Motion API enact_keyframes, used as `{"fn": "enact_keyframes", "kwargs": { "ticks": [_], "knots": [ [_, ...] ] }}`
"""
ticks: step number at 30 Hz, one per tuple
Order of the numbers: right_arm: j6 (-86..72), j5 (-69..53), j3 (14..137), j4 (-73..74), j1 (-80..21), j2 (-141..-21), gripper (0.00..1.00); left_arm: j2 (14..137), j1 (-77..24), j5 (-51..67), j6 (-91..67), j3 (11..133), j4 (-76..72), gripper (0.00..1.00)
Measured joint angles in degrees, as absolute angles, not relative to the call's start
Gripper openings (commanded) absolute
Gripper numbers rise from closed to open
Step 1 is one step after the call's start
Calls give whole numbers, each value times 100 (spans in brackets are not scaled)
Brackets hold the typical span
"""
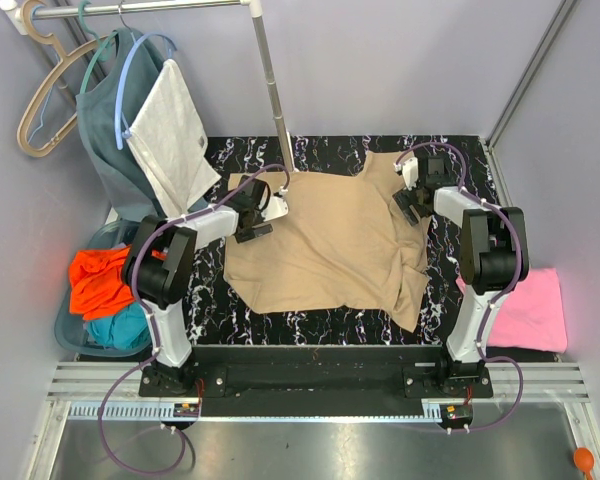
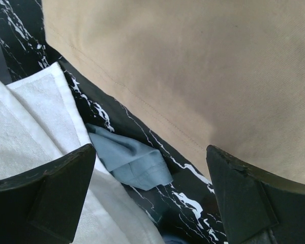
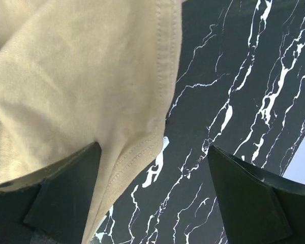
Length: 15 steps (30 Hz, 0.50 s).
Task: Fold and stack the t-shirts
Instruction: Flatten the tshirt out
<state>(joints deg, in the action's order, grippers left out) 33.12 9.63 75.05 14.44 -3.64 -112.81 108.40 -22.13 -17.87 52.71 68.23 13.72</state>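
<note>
The tan t-shirt (image 1: pixel 320 245) lies spread and rumpled on the black marbled table (image 1: pixel 330 155). My left gripper (image 1: pixel 255 212) hovers open at the shirt's left edge. In the left wrist view its gripper (image 2: pixel 150 195) spans a grey-blue cloth on the table between the tan hem (image 2: pixel 193 66) and a white cloth (image 2: pixel 35 122). My right gripper (image 1: pixel 412 205) stands open at the shirt's far right corner. In its wrist view the stitched tan hem (image 3: pixel 137 147) runs just inside the left finger (image 3: pixel 61 198), nothing pinched. A pink t-shirt (image 1: pixel 530 310) lies off the table's right side. Orange (image 1: pixel 100 280) and teal (image 1: pixel 120 325) t-shirts fill a basket on the left.
A rail with a metal pole (image 1: pixel 272 85) stands at the back left, carrying hangers, a grey-blue garment (image 1: pixel 105 120) and a white towel (image 1: pixel 170 135). The grey-blue hem (image 2: pixel 129 162) reaches the table beside my left gripper. The basket (image 1: pixel 70 335) sits by the left arm's base.
</note>
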Motion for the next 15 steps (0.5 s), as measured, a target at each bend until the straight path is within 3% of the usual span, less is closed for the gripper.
{"fn": "enact_keyframes", "kwargs": {
  "ticks": [15],
  "knots": [
    [3983,1658,7155,620,-360,-11308,94,10715,-2204,-2064,5623,6130,486,96]
  ]
}}
